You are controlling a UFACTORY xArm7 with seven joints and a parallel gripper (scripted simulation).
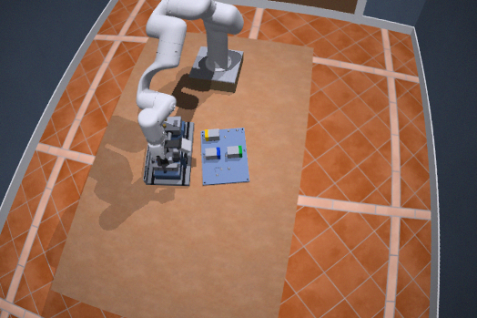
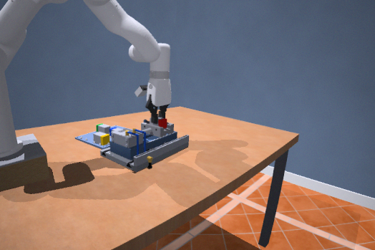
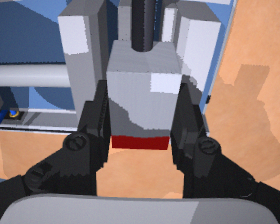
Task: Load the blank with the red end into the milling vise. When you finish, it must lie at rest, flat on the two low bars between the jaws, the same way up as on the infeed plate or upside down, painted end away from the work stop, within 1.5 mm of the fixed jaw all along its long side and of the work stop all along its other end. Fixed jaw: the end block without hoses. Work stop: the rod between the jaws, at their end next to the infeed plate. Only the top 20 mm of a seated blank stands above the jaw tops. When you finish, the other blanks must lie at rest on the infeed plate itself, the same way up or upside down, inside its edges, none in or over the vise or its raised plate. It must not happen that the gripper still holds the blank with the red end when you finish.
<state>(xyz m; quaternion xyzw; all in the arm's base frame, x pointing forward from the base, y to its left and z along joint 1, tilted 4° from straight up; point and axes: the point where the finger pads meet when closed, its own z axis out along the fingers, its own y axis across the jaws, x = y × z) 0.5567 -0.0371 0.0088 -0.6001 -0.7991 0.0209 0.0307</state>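
Note:
My gripper (image 3: 141, 99) (image 2: 157, 117) (image 1: 163, 159) is shut on the grey blank with the red end (image 3: 140, 85) (image 2: 162, 123), gripping its long sides. The blank sits low between the two grey jaws (image 3: 76, 37) (image 3: 199, 41) of the vise (image 2: 157, 150) (image 1: 155, 175). Its red end faces the wrist camera. Its other end points at the dark work stop rod (image 3: 143, 16) and looks close to it. I cannot tell whether the blank rests on the low bars or touches a jaw. In the top view the arm hides most of the blank.
The blue infeed plate (image 1: 228, 174) (image 2: 83, 137) lies right beside the vise. On it lie a yellow-ended blank (image 1: 211, 134) (image 2: 101, 138), a blue-ended blank (image 1: 212, 153) and a green-ended blank (image 1: 234, 151) (image 2: 103, 127). Blue hoses (image 2: 140, 138) loop over one vise block.

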